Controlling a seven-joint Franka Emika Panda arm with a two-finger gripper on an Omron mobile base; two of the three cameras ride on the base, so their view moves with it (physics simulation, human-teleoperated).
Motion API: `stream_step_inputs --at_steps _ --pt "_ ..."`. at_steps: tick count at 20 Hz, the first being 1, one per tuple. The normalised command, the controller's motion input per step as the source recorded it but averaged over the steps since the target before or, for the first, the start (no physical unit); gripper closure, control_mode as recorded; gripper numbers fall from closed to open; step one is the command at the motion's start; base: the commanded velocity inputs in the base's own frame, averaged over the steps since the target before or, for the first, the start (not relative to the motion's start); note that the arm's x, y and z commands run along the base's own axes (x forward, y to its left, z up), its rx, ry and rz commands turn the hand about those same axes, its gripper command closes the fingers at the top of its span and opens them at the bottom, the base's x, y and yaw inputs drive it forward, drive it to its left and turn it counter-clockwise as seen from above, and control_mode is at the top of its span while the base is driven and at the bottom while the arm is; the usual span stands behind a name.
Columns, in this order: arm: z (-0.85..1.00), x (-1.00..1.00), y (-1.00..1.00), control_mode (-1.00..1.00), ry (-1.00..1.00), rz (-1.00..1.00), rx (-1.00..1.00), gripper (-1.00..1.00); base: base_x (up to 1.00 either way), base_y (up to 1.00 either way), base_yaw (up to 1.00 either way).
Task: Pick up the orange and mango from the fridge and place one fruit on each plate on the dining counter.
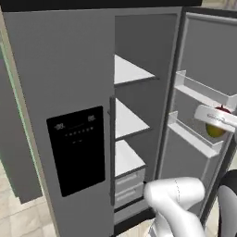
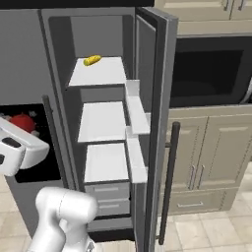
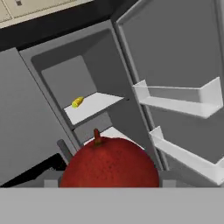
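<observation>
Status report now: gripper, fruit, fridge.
Gripper shut on mango, outside the fridge. Fridge door open. Small yellow item on top shelf. Nothing in the way.

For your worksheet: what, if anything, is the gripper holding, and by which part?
The gripper appears to hold the mango, gripped low on its body with the stem end pointing away; the finger contact itself is hidden.
</observation>
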Motion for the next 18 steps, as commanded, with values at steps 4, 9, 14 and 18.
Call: stream_step_inputs --at_steps 4,9,14,18 --pt "0.0 0.0 0.0 1.0 0.0 0.0 0.0 1.0 -0.44 0.04 -0.73" --pt "0.0 0.0 0.0 1.0 0.0 0.0 0.0 1.0 -0.39 0.0 -0.83" --pt "0.0 0.0 0.0 1.0 0.0 0.0 0.0 1.0 -0.12 -0.03 -0.76" --pt "0.0 0.0 0.0 1.0 0.0 0.0 0.0 1.0 0.05 -0.32 -0.58"
